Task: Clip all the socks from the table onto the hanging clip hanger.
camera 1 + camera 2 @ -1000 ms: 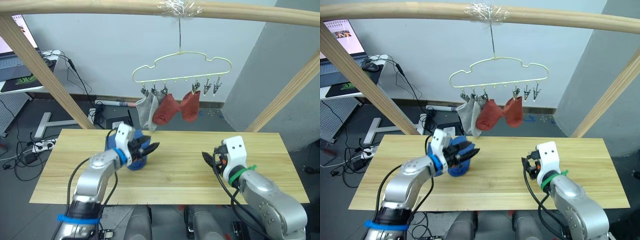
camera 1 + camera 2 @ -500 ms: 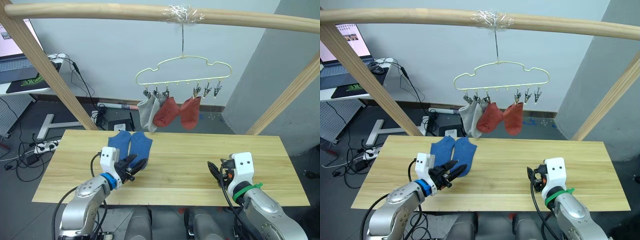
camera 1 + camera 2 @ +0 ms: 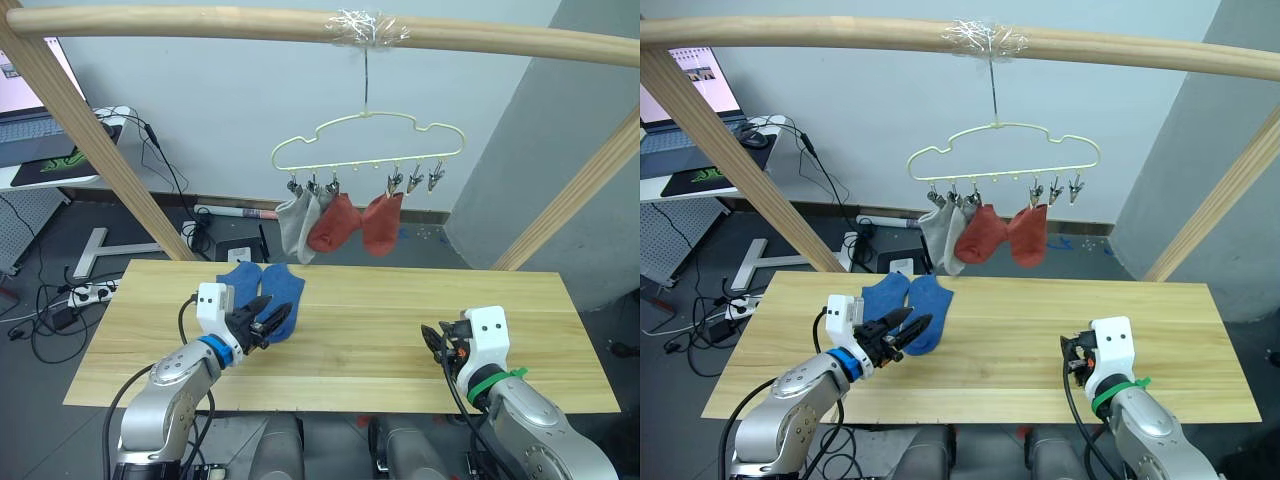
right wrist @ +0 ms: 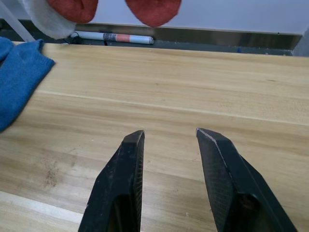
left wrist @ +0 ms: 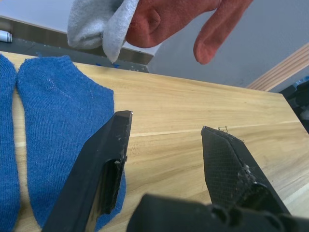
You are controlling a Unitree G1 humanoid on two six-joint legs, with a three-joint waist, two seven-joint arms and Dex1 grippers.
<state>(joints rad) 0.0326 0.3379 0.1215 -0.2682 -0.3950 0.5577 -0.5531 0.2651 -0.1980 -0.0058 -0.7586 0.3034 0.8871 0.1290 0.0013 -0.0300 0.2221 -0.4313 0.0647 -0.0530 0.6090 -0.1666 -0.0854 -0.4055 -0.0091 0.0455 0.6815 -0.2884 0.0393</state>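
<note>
Two blue socks (image 3: 262, 284) lie flat side by side on the table (image 3: 400, 300), left of its middle. My left gripper (image 3: 268, 322) is open, low over the near end of the right-hand blue sock (image 5: 63, 116), one of its fingers (image 5: 104, 164) above that sock's edge. My right gripper (image 3: 432, 340) stands open over bare wood on the right, with nothing between its fingers (image 4: 120, 188). The clip hanger (image 3: 367, 140) hangs from the top beam with two grey socks (image 3: 295, 222) and two rust-red socks (image 3: 335, 222) clipped on. Two clips (image 3: 425, 178) at its right end are bare.
A round wooden beam (image 3: 300, 25) crosses overhead, and slanted beams go down at the left (image 3: 90, 140) and right (image 3: 570, 200) behind the table. A desk with a laptop (image 3: 30, 120) stands far left, with cables on the floor below.
My left gripper has moved a little forward over the near end of the right blue sock. The blue socks, bunched up earlier, now lie flat, and my right gripper stays roughly put.
</note>
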